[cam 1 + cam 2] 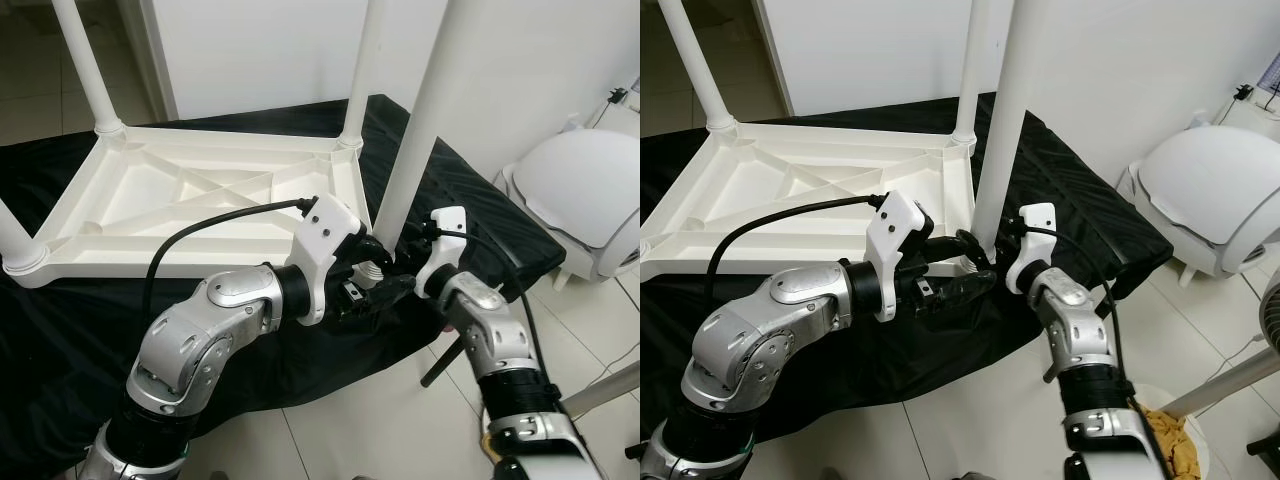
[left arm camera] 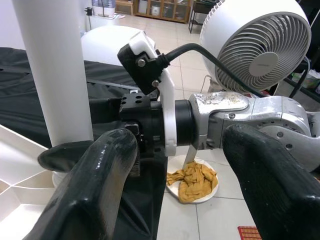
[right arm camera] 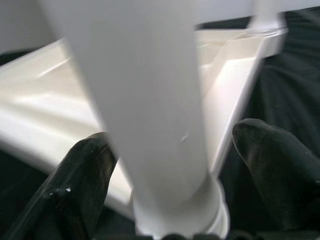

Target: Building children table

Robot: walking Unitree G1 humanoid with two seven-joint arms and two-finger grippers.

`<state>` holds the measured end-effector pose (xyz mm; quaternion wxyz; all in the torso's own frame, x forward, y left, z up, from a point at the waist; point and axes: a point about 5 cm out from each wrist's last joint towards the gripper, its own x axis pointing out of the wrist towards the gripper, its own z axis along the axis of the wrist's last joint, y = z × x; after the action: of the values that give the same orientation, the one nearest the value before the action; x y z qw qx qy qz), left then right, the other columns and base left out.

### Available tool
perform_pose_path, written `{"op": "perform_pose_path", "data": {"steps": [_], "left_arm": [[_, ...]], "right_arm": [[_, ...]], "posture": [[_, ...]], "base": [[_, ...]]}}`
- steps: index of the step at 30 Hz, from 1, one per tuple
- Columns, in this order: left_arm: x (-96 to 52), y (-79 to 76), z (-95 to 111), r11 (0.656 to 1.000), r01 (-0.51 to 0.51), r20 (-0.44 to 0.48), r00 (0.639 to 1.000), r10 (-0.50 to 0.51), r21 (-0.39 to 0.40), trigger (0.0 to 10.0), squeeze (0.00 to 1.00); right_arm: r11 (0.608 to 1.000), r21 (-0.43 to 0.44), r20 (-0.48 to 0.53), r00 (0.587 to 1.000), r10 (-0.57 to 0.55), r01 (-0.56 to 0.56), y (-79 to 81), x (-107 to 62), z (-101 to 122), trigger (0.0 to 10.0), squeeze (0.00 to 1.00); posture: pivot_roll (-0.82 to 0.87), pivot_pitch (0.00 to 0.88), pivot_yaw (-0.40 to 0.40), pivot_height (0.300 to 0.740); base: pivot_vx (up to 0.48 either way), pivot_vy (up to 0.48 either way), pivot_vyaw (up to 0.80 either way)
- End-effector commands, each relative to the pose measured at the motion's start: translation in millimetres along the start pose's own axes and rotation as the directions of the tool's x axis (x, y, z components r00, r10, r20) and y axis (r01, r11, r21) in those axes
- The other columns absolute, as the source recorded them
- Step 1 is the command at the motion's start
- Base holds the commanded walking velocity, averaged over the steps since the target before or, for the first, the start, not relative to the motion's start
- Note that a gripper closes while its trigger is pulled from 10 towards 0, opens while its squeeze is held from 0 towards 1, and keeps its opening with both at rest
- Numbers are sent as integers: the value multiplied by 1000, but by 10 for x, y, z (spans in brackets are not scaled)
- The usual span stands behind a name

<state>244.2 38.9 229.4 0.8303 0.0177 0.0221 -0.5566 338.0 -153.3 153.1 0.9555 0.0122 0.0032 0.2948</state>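
Note:
The white plastic children's table (image 1: 150, 262) lies upside down on a black cloth, its legs pointing up. The near right leg (image 1: 425, 120) stands in its corner socket. My right gripper (image 3: 175, 192) straddles the bottom of this leg, open: one finger (image 3: 85, 185) lies against it, and a gap shows before the other finger (image 3: 280, 170). My left gripper (image 1: 385, 275) is right beside that corner, open, with nothing between its thick black fingers (image 2: 100, 185). It faces my right wrist (image 2: 165, 115).
The black cloth (image 1: 60, 330) covers the low platform under the table. Other legs rise at the far left (image 1: 88, 65) and far right (image 1: 362, 70) corners. A white domed appliance (image 1: 585, 200) stands on the floor to the right, with a round fan (image 2: 260, 45) and a yellow rag (image 2: 192, 182) nearby.

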Motion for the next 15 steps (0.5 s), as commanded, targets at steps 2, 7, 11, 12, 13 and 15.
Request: {"op": "perform_pose_path", "data": {"steps": [2, 7, 11, 12, 13, 15], "left_arm": [[34, 3, 16, 1000, -2, 0, 1000, 2, 12, 10000, 0], [36, 6, 27, 1000, -3, 4, 1000, 3, 15, 10000, 0], [37, 8, 37, 1000, -4, 6, 1000, 4, 18, 10000, 0], [37, 8, 37, 1000, -4, 6, 1000, 4, 18, 10000, 0], [35, 5, 38, 1000, -5, 6, 1000, 4, 17, 10000, 0], [32, 1, 39, 1000, -4, 6, 1000, 4, 18, 10000, 0]], "right_arm": [[997, -11, -22, 997, 75, -75, -47, -11, -35, 10000, 0], [992, -41, -40, 992, 117, -119, -82, 20, -63, 10000, 0], [988, -62, -48, 989, 142, -144, -106, 80, -73, 10000, 0], [988, -62, -48, 989, 142, -144, -106, 80, -73, 10000, 0], [987, -77, -43, 990, 135, -138, -114, 111, -61, 10000, 0], [986, -94, -41, 990, 134, -137, -113, 147, -49, 10000, 0]], "posture": [[-59, 3, -55, 740], [-51, 1, -53, 740], [-48, 2, -53, 740], [-48, 2, -53, 740], [-43, 2, -50, 740], [-40, 5, -48, 740]], "base": [[0, 0, 0], [0, 0, 0], [0, 0, 0], [0, 0, 0], [0, 0, 0], [0, 0, 0]]}}
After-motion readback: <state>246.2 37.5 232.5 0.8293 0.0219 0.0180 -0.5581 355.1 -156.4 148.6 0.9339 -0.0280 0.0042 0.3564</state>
